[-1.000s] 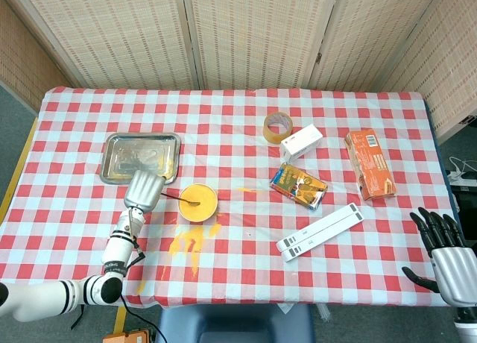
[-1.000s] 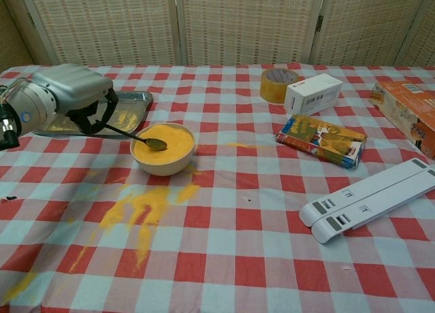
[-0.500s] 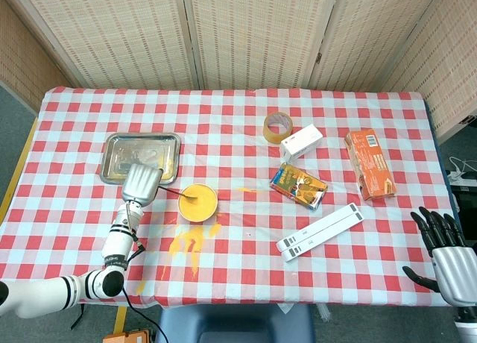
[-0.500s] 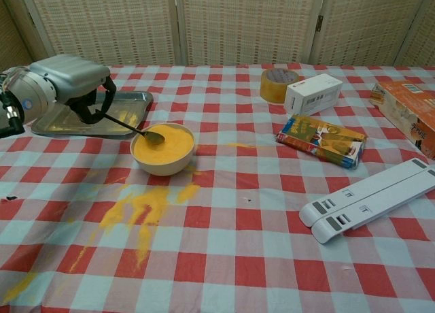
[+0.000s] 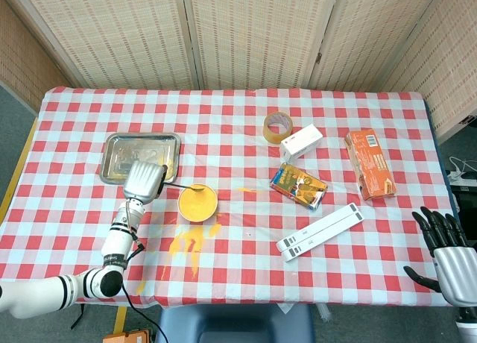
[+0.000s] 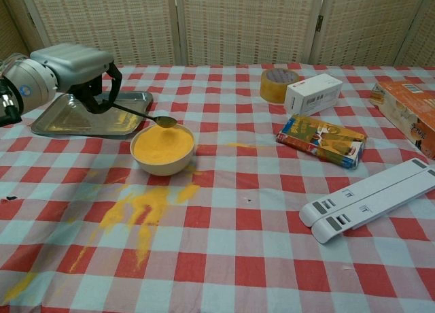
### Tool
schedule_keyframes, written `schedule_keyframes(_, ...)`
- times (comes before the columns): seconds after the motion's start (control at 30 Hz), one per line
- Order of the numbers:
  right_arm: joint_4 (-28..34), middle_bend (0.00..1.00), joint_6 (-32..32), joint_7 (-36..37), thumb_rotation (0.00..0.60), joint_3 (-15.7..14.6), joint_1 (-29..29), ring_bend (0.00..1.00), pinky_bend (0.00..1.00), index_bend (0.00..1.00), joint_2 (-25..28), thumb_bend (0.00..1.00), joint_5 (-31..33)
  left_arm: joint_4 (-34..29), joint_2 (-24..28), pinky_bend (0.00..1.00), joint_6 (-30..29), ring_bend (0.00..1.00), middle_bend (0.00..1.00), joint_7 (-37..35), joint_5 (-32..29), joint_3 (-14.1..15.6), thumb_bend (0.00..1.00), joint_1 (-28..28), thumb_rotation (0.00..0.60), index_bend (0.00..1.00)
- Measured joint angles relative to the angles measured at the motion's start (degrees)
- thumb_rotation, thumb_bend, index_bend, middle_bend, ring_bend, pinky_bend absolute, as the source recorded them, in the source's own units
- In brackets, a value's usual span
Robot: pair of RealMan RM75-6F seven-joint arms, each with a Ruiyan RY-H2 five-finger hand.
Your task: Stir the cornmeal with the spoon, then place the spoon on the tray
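A white bowl [image 5: 197,203] [image 6: 163,150] full of yellow cornmeal stands left of the table's middle. My left hand [image 5: 144,182] [image 6: 75,67] grips the handle of a metal spoon [image 5: 186,186] [image 6: 151,118]. The spoon's head hovers just above the bowl's far rim with cornmeal on it. The metal tray [image 5: 119,168] [image 6: 61,116] lies behind and left of the bowl, partly hidden by the hand. My right hand [image 5: 447,255] hangs off the table's right front corner, fingers apart and holding nothing.
Spilled cornmeal [image 5: 190,242] [image 6: 139,211] streaks the cloth in front of the bowl. A tape roll [image 5: 278,127], a white box [image 5: 301,142], a colourful packet [image 5: 298,186], an orange carton [image 5: 368,163] and a white folding stand [image 5: 320,231] lie to the right.
My left hand has risen and drawn back toward the tray, lifting the spoon's head out of the cornmeal to above the bowl's far rim. The right hand stayed put.
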State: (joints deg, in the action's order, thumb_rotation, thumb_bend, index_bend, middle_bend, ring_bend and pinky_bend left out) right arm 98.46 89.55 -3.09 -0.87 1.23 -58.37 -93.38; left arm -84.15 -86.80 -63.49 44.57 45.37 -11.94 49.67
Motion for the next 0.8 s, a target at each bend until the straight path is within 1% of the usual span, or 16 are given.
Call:
schedule_keyframes(0.2, 0.1, 0.0, 0.1, -0.2, 0.6, 0.0, 0.1, 0.0, 0.0, 0.0, -0.1, 0.05, -0.1, 1.6, -0.3, 1.0, 0.1, 1.0, 1.0, 1.0, 0.3, 0.9, 0.8, 0.1, 0.6, 0.87)
schedule_keyframes(0.37, 0.1, 0.0, 0.1, -0.3, 0.6, 0.0, 0.1, 0.0, 0.0, 0.0, -0.1, 0.05, -0.1, 4.8, -1.5, 1.0, 0.1, 1.0, 1.0, 2.3, 1.1, 2.1, 0.8, 0.2, 0.6, 0.87)
schedule_keyframes(0.53, 0.1, 0.0, 0.0, -0.4, 0.6, 0.1, 0.0, 0.0, 0.0, 0.0, -0.2, 0.05, 0.0, 5.8, -2.1, 1.0, 0.4, 1.0, 1.0, 2.6, 1.6, 2.7, 0.8, 0.2, 0.6, 0.87)
schedule_keyframes(0.63, 0.1, 0.0, 0.0, -0.5, 0.6, 0.0, 0.0, 0.0, 0.0, 0.0, -0.2, 0.05, -0.2, 4.2, -1.4, 1.0, 0.8, 1.0, 1.0, 2.7, 1.8, 3.0, 0.8, 0.1, 0.6, 0.87)
schedule_keyframes(0.8, 0.2, 0.0, 0.4, -0.6, 0.6, -0.1, 0.2, 0.0, 0.0, 0.0, -0.3, 0.05, -0.7, -0.3, 0.4, 1.0, 1.0, 1.0, 1.0, 4.1, 2.1, 4.0, 0.8, -0.2, 0.6, 0.87)
